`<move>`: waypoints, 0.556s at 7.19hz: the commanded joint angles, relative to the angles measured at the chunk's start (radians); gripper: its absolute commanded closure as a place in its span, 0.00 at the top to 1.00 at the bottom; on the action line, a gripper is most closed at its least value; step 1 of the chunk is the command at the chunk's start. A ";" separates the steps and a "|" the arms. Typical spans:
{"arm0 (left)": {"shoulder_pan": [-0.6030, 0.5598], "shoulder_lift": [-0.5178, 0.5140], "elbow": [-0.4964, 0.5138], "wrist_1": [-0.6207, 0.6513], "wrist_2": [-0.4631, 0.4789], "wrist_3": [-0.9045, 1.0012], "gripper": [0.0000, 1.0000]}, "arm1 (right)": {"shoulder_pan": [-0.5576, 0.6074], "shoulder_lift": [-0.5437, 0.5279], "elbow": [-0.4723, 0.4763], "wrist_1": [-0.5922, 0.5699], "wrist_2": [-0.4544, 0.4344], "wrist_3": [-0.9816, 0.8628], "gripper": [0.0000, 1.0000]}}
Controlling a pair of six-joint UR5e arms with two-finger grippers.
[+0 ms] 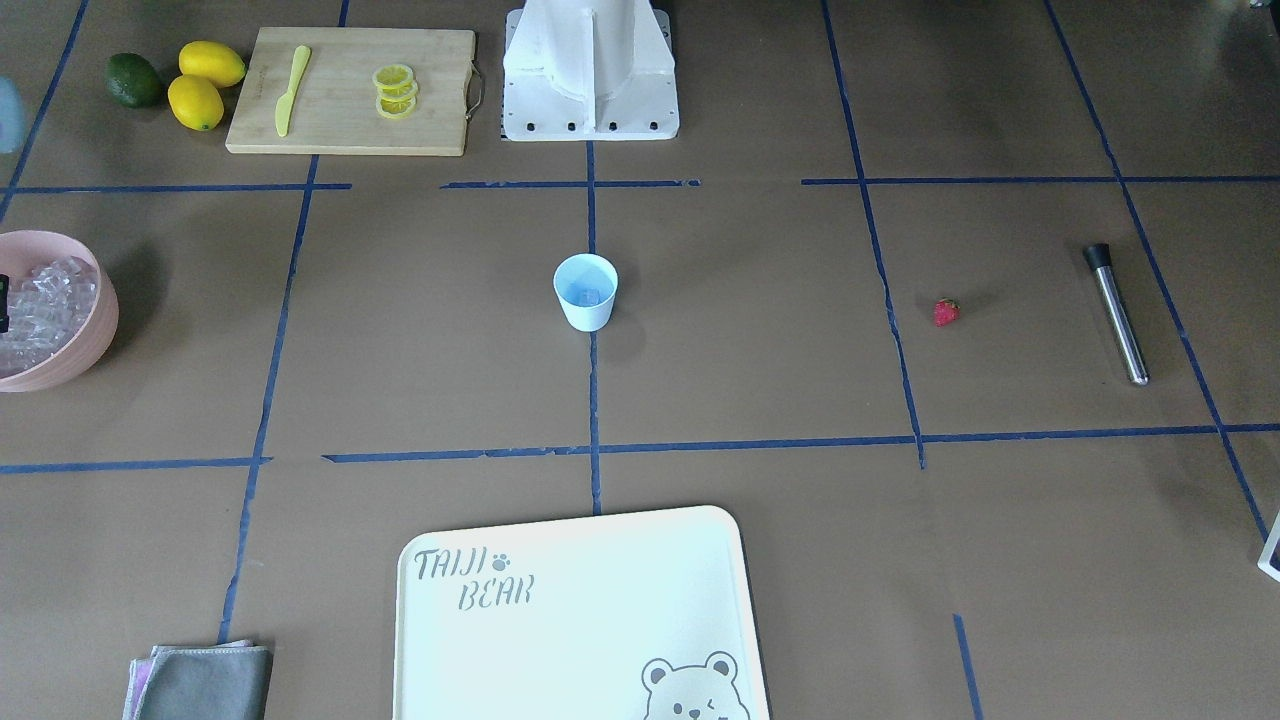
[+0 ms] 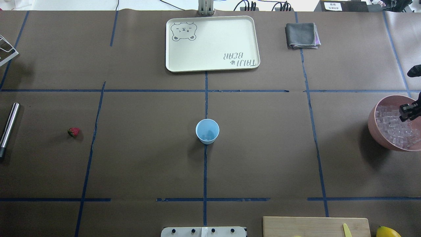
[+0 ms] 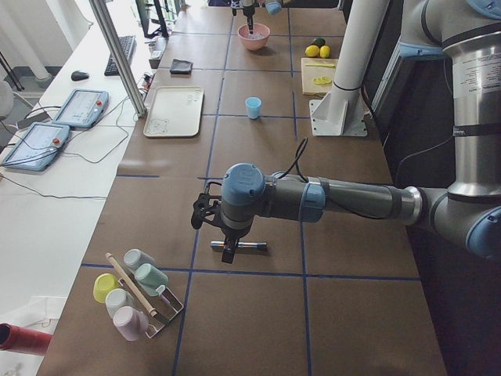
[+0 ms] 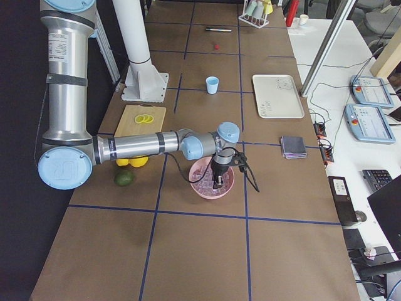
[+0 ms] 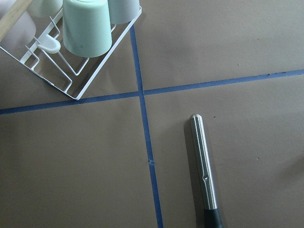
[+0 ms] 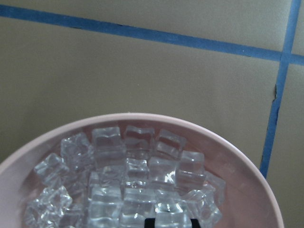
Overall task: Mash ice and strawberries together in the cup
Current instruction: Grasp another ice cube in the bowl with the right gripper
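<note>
The pale blue cup (image 1: 585, 292) stands at the table's middle, also in the overhead view (image 2: 207, 131), with one clear ice cube (image 1: 590, 296) inside. More ice (image 6: 137, 171) fills the pink bowl (image 2: 371, 121). My right gripper (image 6: 171, 222) is down in the bowl. Its tips stand one cube apart with a cube between them. The red strawberry (image 1: 946, 312) lies alone on the table, apart from both arms. My left gripper (image 3: 228, 252) hovers over a steel muddler (image 5: 204, 166). I cannot tell whether it is open or shut.
A white rack of cups (image 5: 71, 71) stands near the muddler. A cream tray (image 2: 213, 42) and a grey cloth (image 2: 301, 35) lie at the far side. A cutting board (image 1: 350, 90) with lemon slices and a knife, two lemons (image 1: 205, 85) and an avocado (image 1: 134, 80) sit near the robot's base.
</note>
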 commanded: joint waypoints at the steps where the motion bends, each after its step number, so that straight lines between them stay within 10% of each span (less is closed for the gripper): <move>1: 0.000 0.000 0.000 0.001 0.000 -0.001 1.00 | 0.047 -0.049 0.109 -0.012 -0.001 -0.004 0.00; 4: 0.002 0.000 0.000 0.001 0.000 0.000 1.00 | 0.086 -0.006 0.346 -0.242 0.009 0.011 0.00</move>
